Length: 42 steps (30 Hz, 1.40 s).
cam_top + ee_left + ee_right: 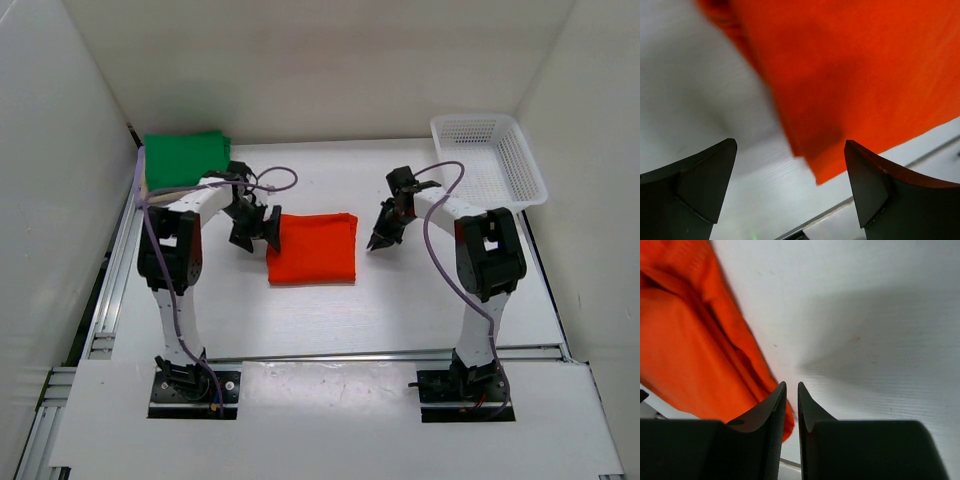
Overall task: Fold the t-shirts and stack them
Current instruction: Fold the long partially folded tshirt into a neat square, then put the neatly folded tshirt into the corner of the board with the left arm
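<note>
- Top external view: the orange-red t-shirt [312, 248] lies folded into a flat rectangle at the middle of the table [400, 310], between the two grippers.
- Left gripper [790, 144]: jaws spread wide and holding nothing. In the left wrist view, a corner of the orange-red cloth lies in the gap between the two dark fingers [705, 180], and neither finger visibly touches it.
- Left arm: elbow raised over the left side of the table, forearm reaching inward. The gripper points down at the shirt's left edge, near its far corner.
- Right gripper [791, 386]: jaws set together with only a thin slit between them, and nothing in it. In the right wrist view, the shirt's edge lies just left of the fingertips, with bare table ahead.
- Right arm: posed as a mirror of the left, with the gripper tilted down just beside the shirt's right edge. Whether the tips touch the table cannot be told.
- Green t-shirt [185, 158]: folded in the far left corner, well apart from the orange-red one. A pale tan edge [168, 188] shows beneath its near side.
- White lattice basket [490, 160]: stands in the far right corner.
</note>
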Motion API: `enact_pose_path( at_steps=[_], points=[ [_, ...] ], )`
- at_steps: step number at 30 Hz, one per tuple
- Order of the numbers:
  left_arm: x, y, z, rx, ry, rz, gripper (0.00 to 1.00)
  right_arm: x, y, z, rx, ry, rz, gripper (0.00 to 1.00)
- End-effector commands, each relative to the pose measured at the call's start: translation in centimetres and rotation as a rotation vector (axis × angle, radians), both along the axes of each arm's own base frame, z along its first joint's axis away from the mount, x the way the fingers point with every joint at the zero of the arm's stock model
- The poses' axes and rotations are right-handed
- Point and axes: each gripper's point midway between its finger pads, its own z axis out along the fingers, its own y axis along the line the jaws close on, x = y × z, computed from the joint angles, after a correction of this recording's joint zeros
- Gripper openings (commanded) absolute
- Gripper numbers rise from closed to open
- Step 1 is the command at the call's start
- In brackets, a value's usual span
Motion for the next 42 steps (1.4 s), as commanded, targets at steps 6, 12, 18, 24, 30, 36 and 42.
enact_pose_path(
  at_steps=[6,12,18,24,30,36,42],
  points=[
    [-1.0,-3.6,-1.6,-0.201,0.096,-0.042,1.0,-1.6,1.4,-0.5,0.042,0.011,0.01,0.19],
    [-2.0,-4.7,-4.0,-0.27,0.195,-0.042,0.56,-2.1,1.7,0.1,0.036,-0.004,-0.034,0.19],
    [0.9,-5.1,-3.3,-0.324,0.171,-0.031,0.1,-2.1,0.4,1.4,-0.001,-0.039,-0.072,0.19],
    [6.4,-0.7,0.9,-0.072,-0.071,0.021,0.1,-1.8,-2.5,4.7,-0.017,-0.144,-0.124,0.19],
    [15.3,5.5,5.0,0.463,-0.362,0.144,0.1,-1.8,-4.9,6.0,-0.044,-0.181,-0.155,0.19],
    [20.6,8.4,9.3,0.821,-0.665,0.347,0.1,-2.0,-5.5,6.7,-0.052,-0.199,-0.162,0.19],
    [24.3,9.2,14.1,0.858,-0.854,0.53,0.1,-3.2,-6.2,6.2,-0.075,-0.187,-0.169,0.19]
  ],
)
